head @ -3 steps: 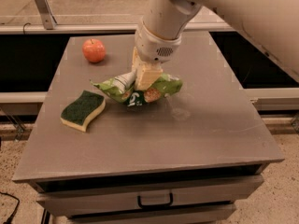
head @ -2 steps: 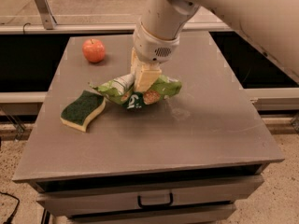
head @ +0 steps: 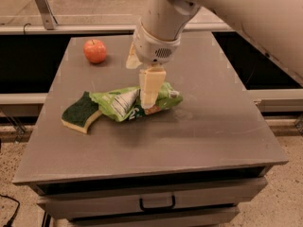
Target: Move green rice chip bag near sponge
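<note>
The green rice chip bag [head: 124,104], a crinkly light-green pouch with white print, lies on the grey table [head: 213,126] near its middle. Its left end touches the sponge [head: 79,113], which has a dark green top over pale yellow foam. My gripper [head: 149,98] comes straight down from above onto the right half of the bag. It is wide open and not holding the bag. One pale finger [head: 151,84] shows in front of the bag; the other is up to the left, clear of it.
A red-orange apple [head: 95,51] sits at the table's far left corner. A drawer with a handle [head: 157,204] is under the table top at the front. Dark gaps drop away on both sides of the table.
My gripper has opened and let go of the bag, which now rests on the table against the sponge. The sponge and the apple have not moved.
</note>
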Robot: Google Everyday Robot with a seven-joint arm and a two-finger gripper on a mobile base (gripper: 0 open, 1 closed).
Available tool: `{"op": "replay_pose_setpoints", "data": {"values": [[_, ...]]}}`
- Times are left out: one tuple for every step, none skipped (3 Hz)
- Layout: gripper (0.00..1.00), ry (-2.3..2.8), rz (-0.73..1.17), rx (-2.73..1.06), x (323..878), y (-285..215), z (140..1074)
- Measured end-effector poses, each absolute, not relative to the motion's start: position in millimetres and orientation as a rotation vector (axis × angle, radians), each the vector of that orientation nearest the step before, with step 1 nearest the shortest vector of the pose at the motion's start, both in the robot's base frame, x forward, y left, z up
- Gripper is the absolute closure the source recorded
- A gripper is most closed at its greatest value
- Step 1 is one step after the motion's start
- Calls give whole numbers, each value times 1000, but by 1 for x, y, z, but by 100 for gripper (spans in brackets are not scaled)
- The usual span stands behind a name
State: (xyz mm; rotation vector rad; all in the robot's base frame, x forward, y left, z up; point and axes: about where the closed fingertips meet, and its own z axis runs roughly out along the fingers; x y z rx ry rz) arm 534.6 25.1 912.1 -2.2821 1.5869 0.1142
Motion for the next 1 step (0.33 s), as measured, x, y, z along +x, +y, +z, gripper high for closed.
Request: {"op": "replay_pose_setpoints", "data": {"values": [[0,1586,114,-2282,535,25,912]]}}
